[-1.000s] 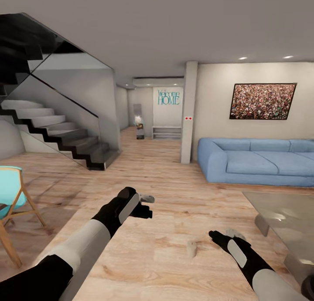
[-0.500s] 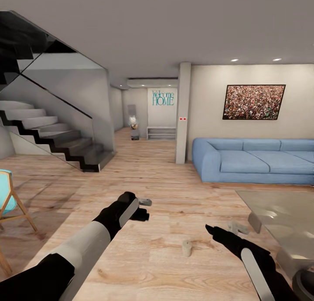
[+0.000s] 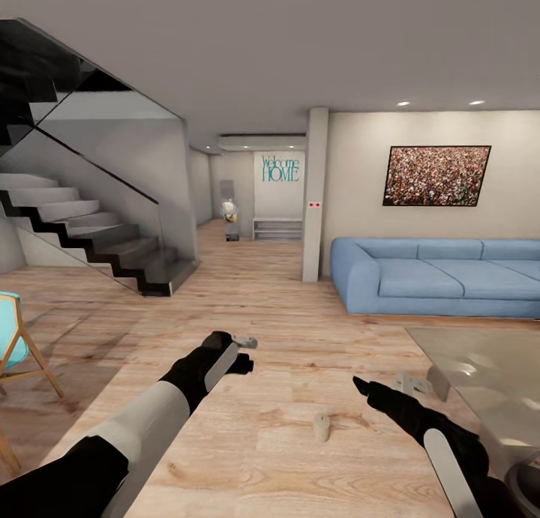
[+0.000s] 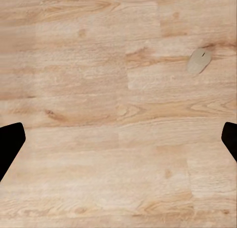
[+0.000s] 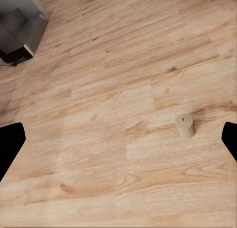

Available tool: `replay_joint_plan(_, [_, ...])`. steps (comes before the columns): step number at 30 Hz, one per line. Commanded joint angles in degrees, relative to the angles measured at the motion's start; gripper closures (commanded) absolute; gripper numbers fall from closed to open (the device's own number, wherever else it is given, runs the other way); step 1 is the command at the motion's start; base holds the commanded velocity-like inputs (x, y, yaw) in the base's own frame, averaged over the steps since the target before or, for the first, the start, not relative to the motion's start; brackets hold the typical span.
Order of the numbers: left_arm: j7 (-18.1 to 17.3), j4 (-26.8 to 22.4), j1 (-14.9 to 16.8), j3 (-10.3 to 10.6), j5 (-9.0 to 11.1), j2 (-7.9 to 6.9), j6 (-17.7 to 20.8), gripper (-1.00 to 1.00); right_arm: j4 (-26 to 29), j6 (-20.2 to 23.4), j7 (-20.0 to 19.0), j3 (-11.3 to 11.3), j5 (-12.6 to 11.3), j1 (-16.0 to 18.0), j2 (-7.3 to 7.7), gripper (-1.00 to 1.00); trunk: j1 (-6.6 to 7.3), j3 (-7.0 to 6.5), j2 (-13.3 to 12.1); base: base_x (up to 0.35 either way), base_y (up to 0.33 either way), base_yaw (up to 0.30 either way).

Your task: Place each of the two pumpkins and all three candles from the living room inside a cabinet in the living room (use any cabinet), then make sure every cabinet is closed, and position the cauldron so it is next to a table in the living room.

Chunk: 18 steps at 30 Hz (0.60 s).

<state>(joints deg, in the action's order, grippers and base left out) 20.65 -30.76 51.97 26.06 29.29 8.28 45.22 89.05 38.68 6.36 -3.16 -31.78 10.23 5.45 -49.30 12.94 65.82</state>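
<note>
Wood floor (image 3: 262, 450): bare planks below both jaws.
Candle (image 3: 322, 426): upright on floor, between both jaws, nearer the right, untouched.
Left gripper (image 3: 244, 353): jaws spread, empty.
Right gripper (image 3: 361, 387): jaws spread, empty.
Glass table (image 3: 487, 368): beside right gripper.

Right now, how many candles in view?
1: a candle standing on the wood floor, ahead between both arms, left of the glass table. Others may be out of frame.

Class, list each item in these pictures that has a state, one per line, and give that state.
candle: upright on the wood floor, not held
left gripper: open, empty, above bare floor
right gripper: open, empty, above the floor, candle between and ahead of its fingertips
table: standing on the floor, glass top bare where visible
</note>
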Motion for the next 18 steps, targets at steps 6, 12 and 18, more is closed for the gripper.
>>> replay_joint_plan(6, [1.23,0.21,0.06,0.31,0.80,0.08,-1.67,-1.00,1.46,2.08,0.50,-3.64,-0.78,-0.83,-0.14,-1.00,-0.01,0.08,0.06,0.008,-0.007,0.000])
replay_joint_plan(12, [-0.26,0.30,0.06,0.31,1.05,0.08,-1.87,-1.00,1.64,2.41,0.48,-7.27,-0.78,-0.98,-0.47,-1.00,-0.01,0.08,0.06,0.143,-0.133,-0.032])
replay_joint_plan(18, [-6.42,0.46,0.06,0.31,0.80,-0.08,-2.67,-1.00,1.65,2.45,0.48,-7.97,-0.82,-1.00,-0.53,-1.00,-0.01,0.08,0.06,0.098,-0.091,-0.085])
